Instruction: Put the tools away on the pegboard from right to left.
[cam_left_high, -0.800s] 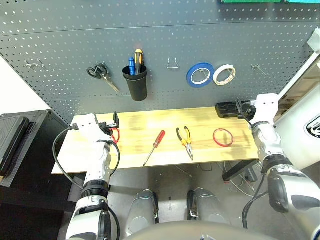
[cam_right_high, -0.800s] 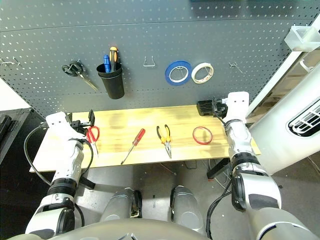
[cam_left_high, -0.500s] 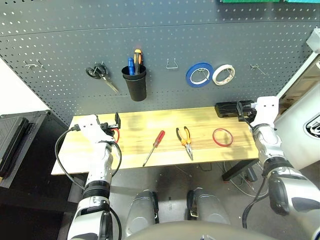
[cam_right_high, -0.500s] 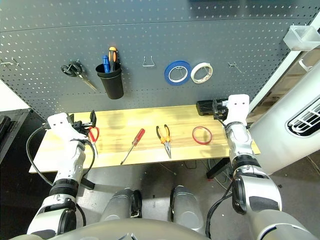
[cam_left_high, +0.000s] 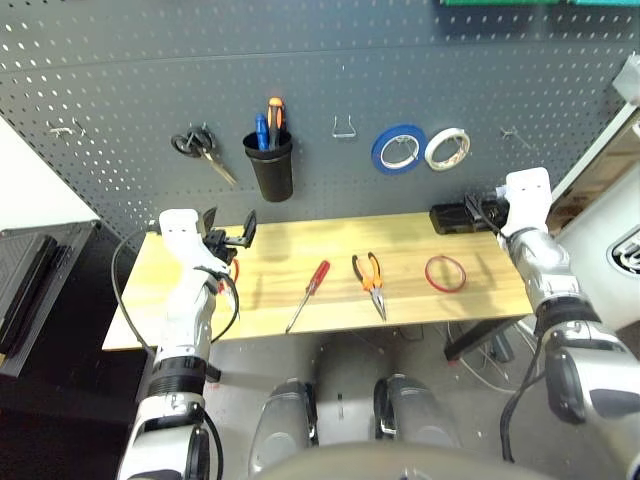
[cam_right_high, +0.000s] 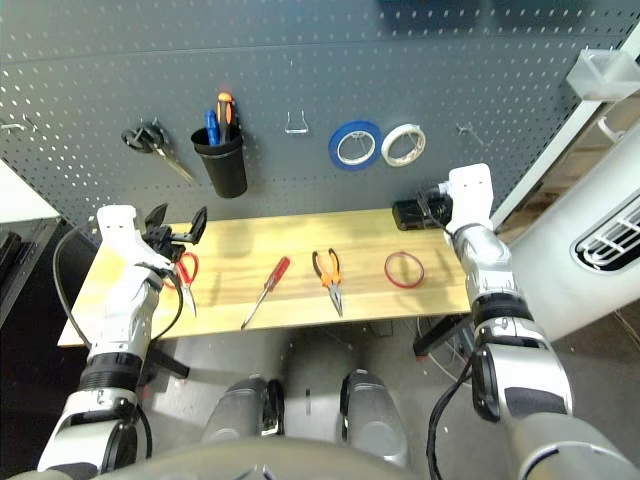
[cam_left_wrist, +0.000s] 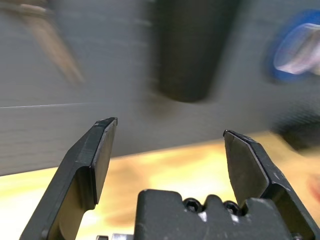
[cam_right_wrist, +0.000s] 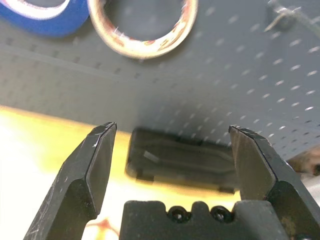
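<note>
Both arms have lifted, left gripper (cam_left_wrist: 167, 150) and right gripper (cam_right_wrist: 170, 150) wide and empty; red tape ring (cam_left_high: 446, 273) untouched, nothing hung yet.

The left arm (cam_left_high: 185, 320) rises from the bottom of the head view, its silver forearm running up and away to the wrist, with the left gripper (cam_left_high: 229, 232) held about level and turned inward toward the right, its two black fingers spread wide with nothing between them. The right arm (cam_left_high: 545, 285) reaches forward on the other side; the right gripper (cam_right_wrist: 172, 150) tips slightly downward, fingers likewise wide apart and empty.
</note>
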